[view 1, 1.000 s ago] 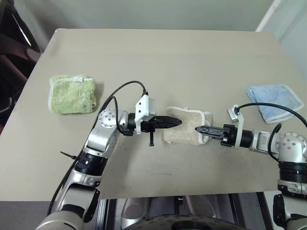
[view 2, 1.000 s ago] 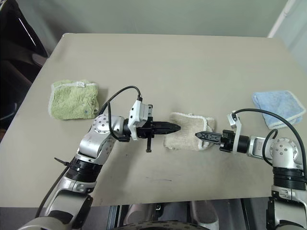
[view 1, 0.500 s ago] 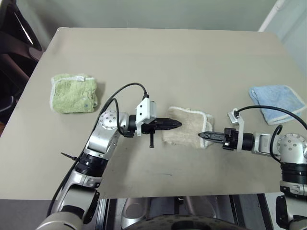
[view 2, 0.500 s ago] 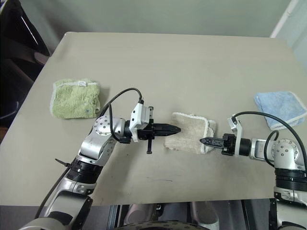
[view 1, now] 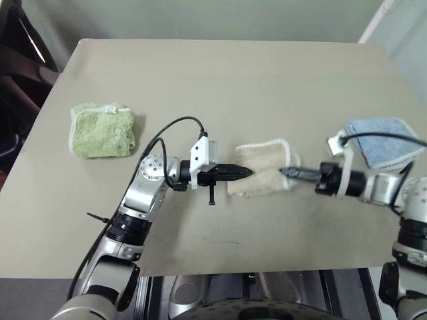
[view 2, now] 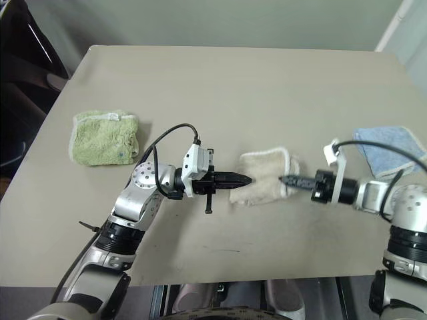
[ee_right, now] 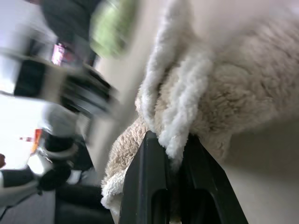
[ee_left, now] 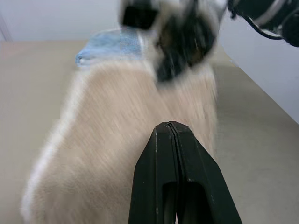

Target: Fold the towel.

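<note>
A: Lying at table (view 1: 220, 80) ctr, the towel (view 1: 263, 175) is seen between both grippers.
B: R gripper (view 1: 288, 172)?
A: Clamped on the towel's white edge at its 3 o'clock side; edge is pinched betw. the fingers (ee_right: 145, 186).
B: L gripper (view 1: 245, 171)?
A: Fully closed, nothing held; tip is laid over the towel's 9 o'clock end.

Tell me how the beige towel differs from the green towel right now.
The beige towel lies at mid-table with its right edge pinched in the right tool; the green towel sits untouched near the table's left edge. The beige one is partly lifted, the green one lies flat. Both are fluffy cloths with white edging.
</note>
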Robot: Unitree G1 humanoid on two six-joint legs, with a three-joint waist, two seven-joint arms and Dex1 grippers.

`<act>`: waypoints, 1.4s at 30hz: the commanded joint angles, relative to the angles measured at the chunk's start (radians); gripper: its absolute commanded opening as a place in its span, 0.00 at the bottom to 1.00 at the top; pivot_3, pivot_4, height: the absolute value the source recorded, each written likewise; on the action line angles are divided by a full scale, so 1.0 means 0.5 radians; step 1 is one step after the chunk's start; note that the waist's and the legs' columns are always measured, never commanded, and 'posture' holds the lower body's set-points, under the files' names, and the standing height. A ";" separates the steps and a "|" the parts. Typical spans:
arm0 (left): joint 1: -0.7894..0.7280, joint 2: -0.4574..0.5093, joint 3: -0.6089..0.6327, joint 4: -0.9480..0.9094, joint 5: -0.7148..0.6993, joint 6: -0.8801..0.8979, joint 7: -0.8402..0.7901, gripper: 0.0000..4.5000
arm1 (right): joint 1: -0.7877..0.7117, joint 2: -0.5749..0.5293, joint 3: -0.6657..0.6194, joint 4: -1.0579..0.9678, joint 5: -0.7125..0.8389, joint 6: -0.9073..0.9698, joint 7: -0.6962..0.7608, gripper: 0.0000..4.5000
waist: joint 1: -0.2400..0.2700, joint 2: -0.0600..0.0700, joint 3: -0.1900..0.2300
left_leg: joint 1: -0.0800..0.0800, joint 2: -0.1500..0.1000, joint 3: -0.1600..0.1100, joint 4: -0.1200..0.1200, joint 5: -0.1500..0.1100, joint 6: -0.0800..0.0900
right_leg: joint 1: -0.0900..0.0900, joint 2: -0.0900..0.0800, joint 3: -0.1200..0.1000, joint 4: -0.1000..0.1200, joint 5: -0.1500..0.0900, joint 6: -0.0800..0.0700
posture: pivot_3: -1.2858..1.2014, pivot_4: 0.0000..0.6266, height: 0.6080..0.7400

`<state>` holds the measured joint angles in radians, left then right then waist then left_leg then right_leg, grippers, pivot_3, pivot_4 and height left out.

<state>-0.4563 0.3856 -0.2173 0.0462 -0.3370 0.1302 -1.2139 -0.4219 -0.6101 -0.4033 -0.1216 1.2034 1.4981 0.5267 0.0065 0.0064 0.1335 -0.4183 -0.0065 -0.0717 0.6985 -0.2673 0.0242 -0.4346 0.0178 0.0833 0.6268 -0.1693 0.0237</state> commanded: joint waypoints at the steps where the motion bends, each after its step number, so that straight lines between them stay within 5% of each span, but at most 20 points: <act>1: -0.049 -0.014 0.000 0.012 0.009 -0.052 0.002 0.00 | -0.096 0.007 -0.237 -0.088 0.214 -0.040 -0.243 0.00 | 0.004 0.000 0.000 | 0.000 0.000 0.000 0.000 0.000 0.000 | 0.000 0.000 0.000 0.000 -0.001 0.000 | 0.52 0.24 0.95; 9: -0.100 -0.085 -0.031 0.099 0.025 -0.104 -0.025 0.00 | -0.162 0.002 -0.742 -0.136 0.521 -0.555 -1.169 0.00 | 0.020 0.001 0.000 | -0.002 -0.001 -0.001 0.000 -0.003 0.004 | -0.001 -0.002 0.000 -0.001 -0.002 0.006 | 0.52 0.24 0.95; 17: -0.151 -0.138 -0.063 0.188 0.039 -0.148 -0.046 0.00 | 0.051 0.025 -0.841 -0.218 0.492 -1.004 -1.542 0.00 | 0.018 0.003 0.000 | -0.002 0.000 0.000 -0.001 -0.009 0.005 | -0.002 -0.003 0.000 -0.001 0.002 0.025 | 0.52 0.24 0.95; 27: -0.161 -0.206 -0.094 0.244 0.057 -0.184 -0.047 0.00 | 0.226 0.255 -0.884 -0.200 0.187 -1.608 -1.715 0.00 | 0.017 0.008 -0.001 | -0.002 -0.001 0.001 0.000 -0.012 0.009 | -0.001 -0.005 0.000 -0.002 0.001 0.028 | 0.52 0.24 0.95; 42: -0.134 -0.215 -0.075 0.233 0.073 -0.206 -0.024 0.00 | 0.364 0.270 -0.729 -0.109 0.023 -1.730 -1.656 0.00 | 0.017 0.011 -0.001 | -0.002 -0.001 0.002 0.000 -0.012 0.009 | -0.001 -0.005 0.000 -0.002 0.001 0.029 | 0.52 0.24 0.95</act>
<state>-0.5245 0.2838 -0.2610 0.1772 -0.2966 0.0442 -1.2331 -0.2396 -0.4550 -0.7666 -0.1580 1.2243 0.6411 -0.3208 0.0148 0.0117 0.1328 -0.4193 -0.0069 -0.0709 0.6984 -0.2733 0.0285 -0.4349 0.0153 0.0835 0.6260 -0.1688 0.0383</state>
